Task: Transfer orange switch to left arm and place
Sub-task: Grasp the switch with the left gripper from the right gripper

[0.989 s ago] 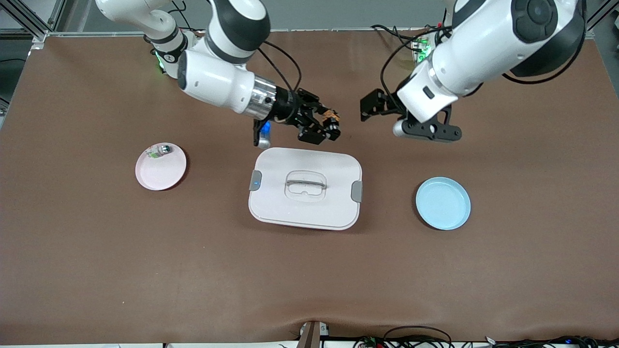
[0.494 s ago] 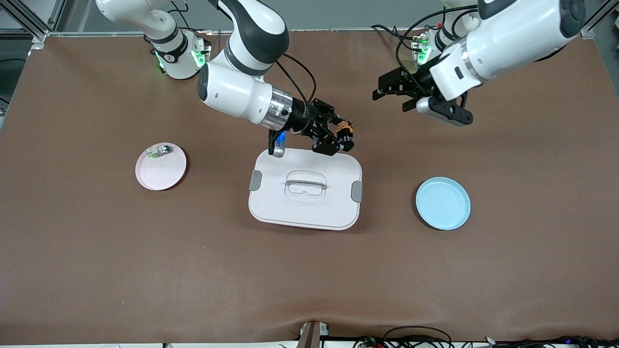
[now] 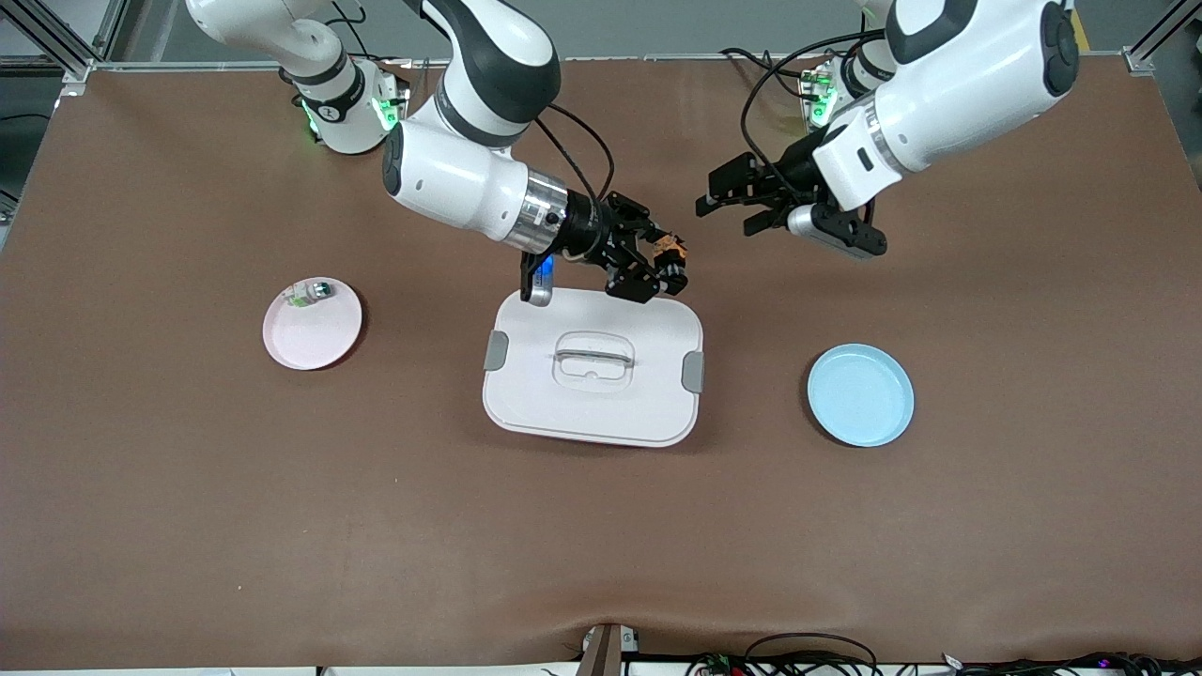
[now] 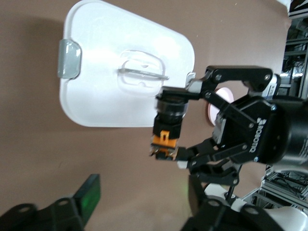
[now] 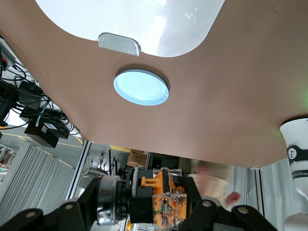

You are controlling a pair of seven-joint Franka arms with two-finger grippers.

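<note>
Two arms of glossy white shells with black joint bands are seen. On the right arm (image 3: pixel 451 174) a polished silver ring is set between the white forearm and the black right hand (image 3: pixel 664 261); a blue light glows on a small grey unit at its wrist. White "ROBOTIQ" lettering is printed on that hand's black body. Black cables are looped along both wrists. Green lights shine at both bases. A grey cylindrical camera is mounted beside the black left hand (image 3: pixel 721 199).

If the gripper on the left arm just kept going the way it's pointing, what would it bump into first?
Most likely the orange switch held in the right gripper, which fills the middle of the left wrist view. The left gripper is open and aimed at it, though depth is hard to judge.
</note>
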